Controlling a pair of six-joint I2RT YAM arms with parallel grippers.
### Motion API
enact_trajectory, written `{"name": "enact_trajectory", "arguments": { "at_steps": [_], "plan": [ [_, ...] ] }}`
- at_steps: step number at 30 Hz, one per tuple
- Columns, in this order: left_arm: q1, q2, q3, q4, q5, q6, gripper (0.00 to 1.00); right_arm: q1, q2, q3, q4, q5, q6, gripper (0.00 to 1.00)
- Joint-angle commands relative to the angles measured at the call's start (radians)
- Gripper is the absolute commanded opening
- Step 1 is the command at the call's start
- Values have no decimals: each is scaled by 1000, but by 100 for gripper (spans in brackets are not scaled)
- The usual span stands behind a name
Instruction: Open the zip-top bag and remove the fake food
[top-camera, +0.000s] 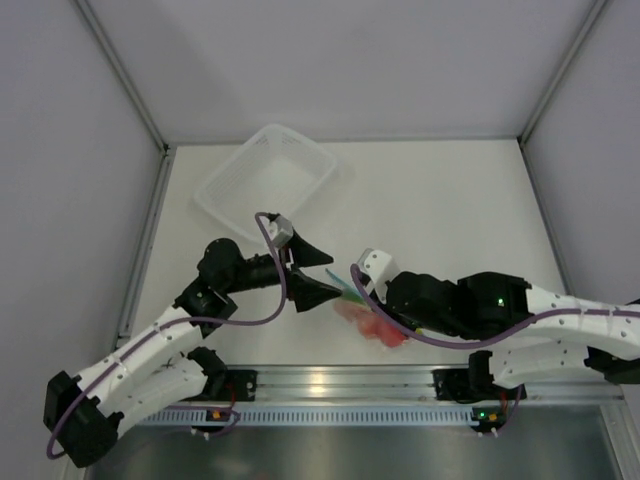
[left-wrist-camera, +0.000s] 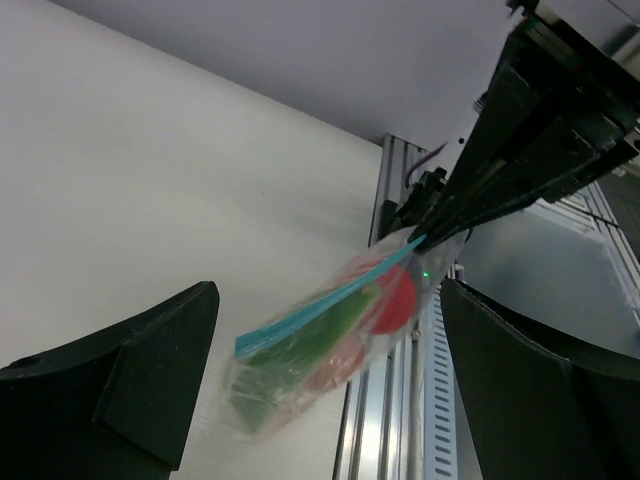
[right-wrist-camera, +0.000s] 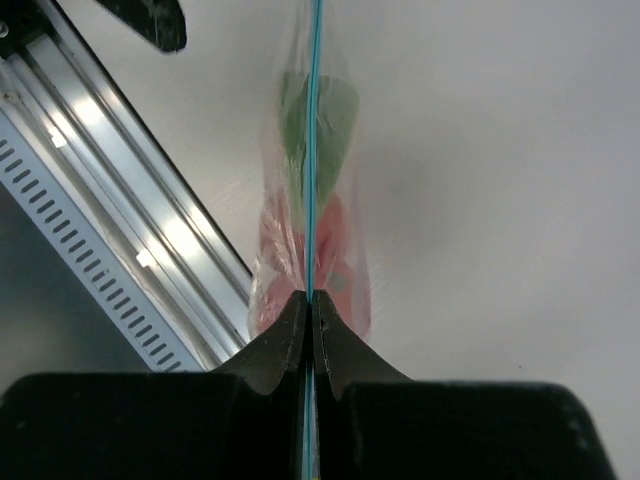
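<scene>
Right hand (right-wrist-camera: 310, 303) clamps the zip-top bag (right-wrist-camera: 345, 250) — fake food (right-wrist-camera: 288, 240) perhaps overlapping inside; left hand (top-camera: 330, 273) spread.

A: Bright, even, diffuse light; shadows on the worktop (top-camera: 450, 210) are soft.
B: Glare on the rail (top-camera: 320, 379). The bag (left-wrist-camera: 330, 345) is blurred in the left wrist view, the right hand (right-wrist-camera: 310, 302) nearly black.
</scene>
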Motion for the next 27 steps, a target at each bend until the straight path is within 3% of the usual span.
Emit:
{"name": "enact_trajectory", "arguments": {
  "at_steps": [1,14,17,22,27],
  "plan": [
    [-64,29,72,108,66,148,98,-8,-30,53,27,-41,-71,0],
    [-137,201,176,109,255,248,98,-8,-30,102,4,-57,-171,0],
    [-167,230,187,71,204,297,98,-8,-28,116,-1,-58,-175,0],
    [-182,262,210,7,198,334,86,-8,-25,131,-15,-52,-175,0],
    [-184,314,253,-64,172,365,65,-6,-25,146,-27,-47,-184,0]
  ]
}}
